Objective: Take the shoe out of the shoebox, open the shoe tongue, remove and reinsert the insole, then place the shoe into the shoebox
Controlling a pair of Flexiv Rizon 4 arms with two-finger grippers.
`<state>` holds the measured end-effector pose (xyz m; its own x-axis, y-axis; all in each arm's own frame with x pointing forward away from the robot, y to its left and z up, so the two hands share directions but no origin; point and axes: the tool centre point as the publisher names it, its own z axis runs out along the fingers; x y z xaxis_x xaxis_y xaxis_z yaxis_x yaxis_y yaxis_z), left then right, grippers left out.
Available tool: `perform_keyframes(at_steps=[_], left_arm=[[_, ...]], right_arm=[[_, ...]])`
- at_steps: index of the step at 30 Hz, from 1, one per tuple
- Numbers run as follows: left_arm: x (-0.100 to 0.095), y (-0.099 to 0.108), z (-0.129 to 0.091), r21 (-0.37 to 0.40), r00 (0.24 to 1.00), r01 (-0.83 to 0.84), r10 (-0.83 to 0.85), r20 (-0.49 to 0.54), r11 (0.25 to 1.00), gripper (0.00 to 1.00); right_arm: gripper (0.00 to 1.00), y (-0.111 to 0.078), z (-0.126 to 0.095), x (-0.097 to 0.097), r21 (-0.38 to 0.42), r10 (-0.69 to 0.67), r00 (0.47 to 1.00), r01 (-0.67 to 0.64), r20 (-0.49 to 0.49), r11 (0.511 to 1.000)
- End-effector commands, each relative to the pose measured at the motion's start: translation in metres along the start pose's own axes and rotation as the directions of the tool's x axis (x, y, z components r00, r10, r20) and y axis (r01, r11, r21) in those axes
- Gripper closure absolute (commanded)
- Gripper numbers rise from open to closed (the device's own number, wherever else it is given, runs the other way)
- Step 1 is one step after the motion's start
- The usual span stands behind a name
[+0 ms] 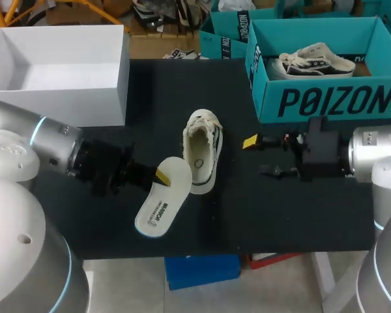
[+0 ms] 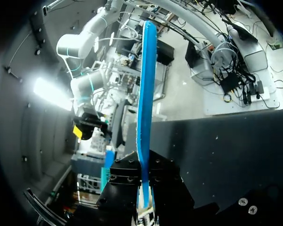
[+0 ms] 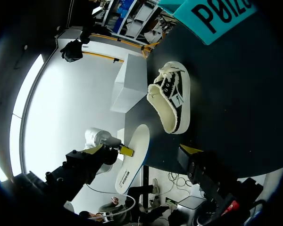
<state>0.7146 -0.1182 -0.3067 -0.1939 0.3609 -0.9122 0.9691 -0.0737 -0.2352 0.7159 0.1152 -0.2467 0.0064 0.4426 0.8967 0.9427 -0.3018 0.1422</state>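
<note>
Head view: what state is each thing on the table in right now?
Shoe: out of the box, upright, insole removed.
Insole: out of the shoe, gripped at one end.
Left gripper: shut on the insole.
Right gripper: open, empty.
Teal shoebox: open, another shoe inside.
White box: open.

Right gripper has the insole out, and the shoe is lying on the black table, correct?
No: the left gripper holds the insole, as the head view shows; the right gripper is open and empty. The shoe does lie on the black table.
</note>
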Motion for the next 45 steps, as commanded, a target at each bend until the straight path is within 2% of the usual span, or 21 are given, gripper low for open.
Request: perform_keyframes(at_steps=[1,11,15,22,28,45], left_arm=[[0.001,-0.009,-0.003,-0.003,1.000,-0.003,0.003,-0.005,1.000,1.00],[0.001,-0.017,-0.001,0.034,1.000,-0.011,0.012,-0.021,0.999,1.00],[0.004,-0.023,0.006,0.095,0.998,0.010,-0.005,-0.057,0.995,1.00],[0.011,-0.022,0.017,0.138,0.992,0.044,-0.027,-0.122,0.989,1.00],[0.007,-0.004,0.022,0.140,0.988,0.050,-0.029,-0.152,0.989,1.00],[-0.006,0.069,0.041,0.164,0.978,0.043,-0.008,-0.207,0.985,1.00]], right_arm=[[0.00,-0.018,-0.025,0.007,-0.057,0.004,1.000,-0.002,0.030,0.998],[0.00,-0.038,-0.037,0.016,-0.094,0.017,0.998,-0.012,0.056,0.996],[0.00,-0.038,-0.037,0.016,-0.094,0.017,0.998,-0.012,0.056,0.996],[0.00,-0.038,-0.037,0.016,-0.094,0.017,0.998,-0.012,0.056,0.996],[0.00,-0.038,-0.037,0.016,-0.094,0.017,0.998,-0.012,0.056,0.996],[0.00,-0.038,-0.037,0.016,-0.094,0.017,0.998,-0.012,0.056,0.996]])
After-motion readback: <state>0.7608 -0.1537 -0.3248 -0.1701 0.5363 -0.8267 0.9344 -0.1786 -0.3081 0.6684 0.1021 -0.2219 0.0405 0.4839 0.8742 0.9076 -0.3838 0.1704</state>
